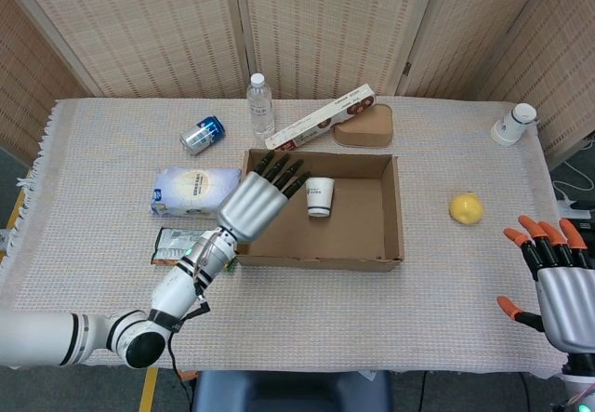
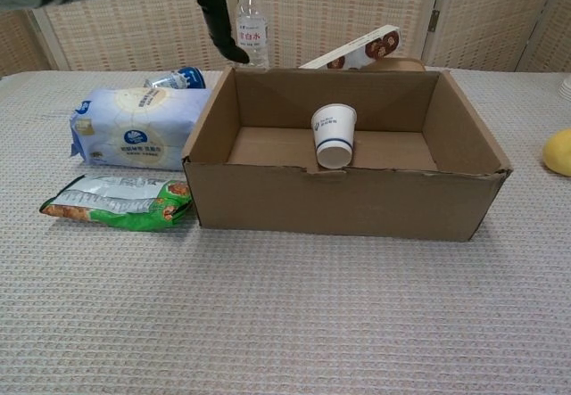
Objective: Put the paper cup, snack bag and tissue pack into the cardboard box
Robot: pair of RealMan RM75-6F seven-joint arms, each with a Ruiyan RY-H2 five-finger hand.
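A: Left hand, fingers spread and straight, holding nothing, over the left wall of the cardboard box, centre of the head view. Right hand at the lower right edge, fingers apart, empty, idle.

B: Cup?

A: Paper cup is in the box, just right of the left fingertips, not touching them. In the chest view it lies on its side, base toward the camera, middle of the box floor. Can't tell if it's settled or still moving.

B: So step one done?

A: Looks like it. Cup placed, two items left. Tissue pack lies on the counter just left of the box, beside the left hand. Snack bag is below it in frame, partly under the left forearm.

B: Next move?

A: My guess: left hand goes to either one, both on its side. Tissue pack is bulky and soft, needs a wide grasp. Snack bag is flat and crinkly, calls for a pinch at an edge. Then lift over the near-left wall without clipping the cup.
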